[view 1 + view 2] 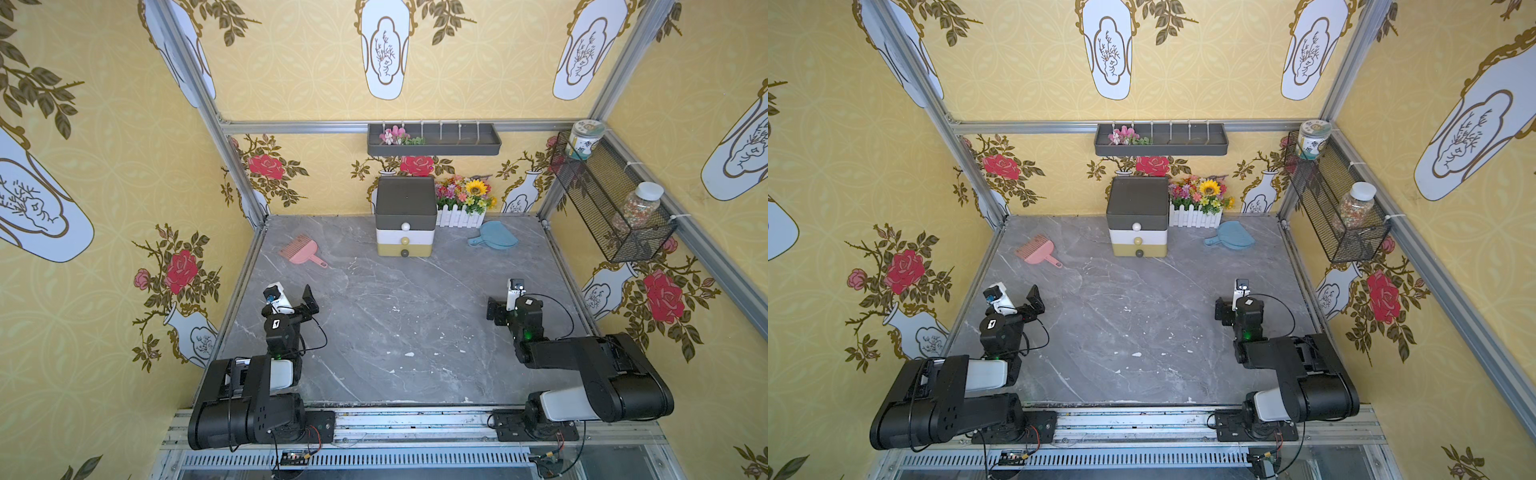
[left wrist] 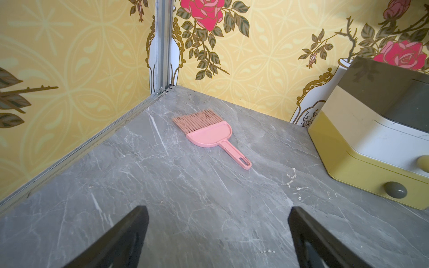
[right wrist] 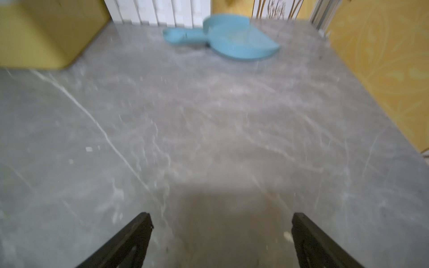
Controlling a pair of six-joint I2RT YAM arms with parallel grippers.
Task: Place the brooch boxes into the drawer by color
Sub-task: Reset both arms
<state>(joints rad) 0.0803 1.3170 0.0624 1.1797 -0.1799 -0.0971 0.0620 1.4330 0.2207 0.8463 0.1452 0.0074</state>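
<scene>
Left wrist view first: the left gripper [image 2: 218, 210] hovers well above the grey marble-patterned tabletop [image 2: 162, 197], its two black jaws spread wide with nothing between them. Beyond it, toward the far left corner, a pink plastic hand brush with brownish bristles [image 2: 206, 134] lies flat with its handle angled toward the table's middle. It is well apart from both the gripper and the chest.

Next along the back wall, near the middle, stands the small boxy three-drawer chest [image 1: 405, 220]. Its dark grey, white and olive-yellow tiers are all pushed in, each with a round knob facing the arms. On the wall above it hangs a long dark grey divided tray [image 1: 434, 141] with a pink flower sprig at its left end.

Just beside the chest on its right sits a white picket-fence planter of artificial flowers [image 1: 461, 216]. In front of the planter a light blue plastic dustpan [image 1: 496, 239] lies flat, handle toward the chest.

Nearer the arms, by the table's right edge, the right gripper [image 3: 221, 214] hangs over bare marble. Its wrist picture is blurred, yet the jaws plainly stand wide apart and hold nothing. On the right wall a black wire basket [image 1: 602, 199] holds two jars.
</scene>
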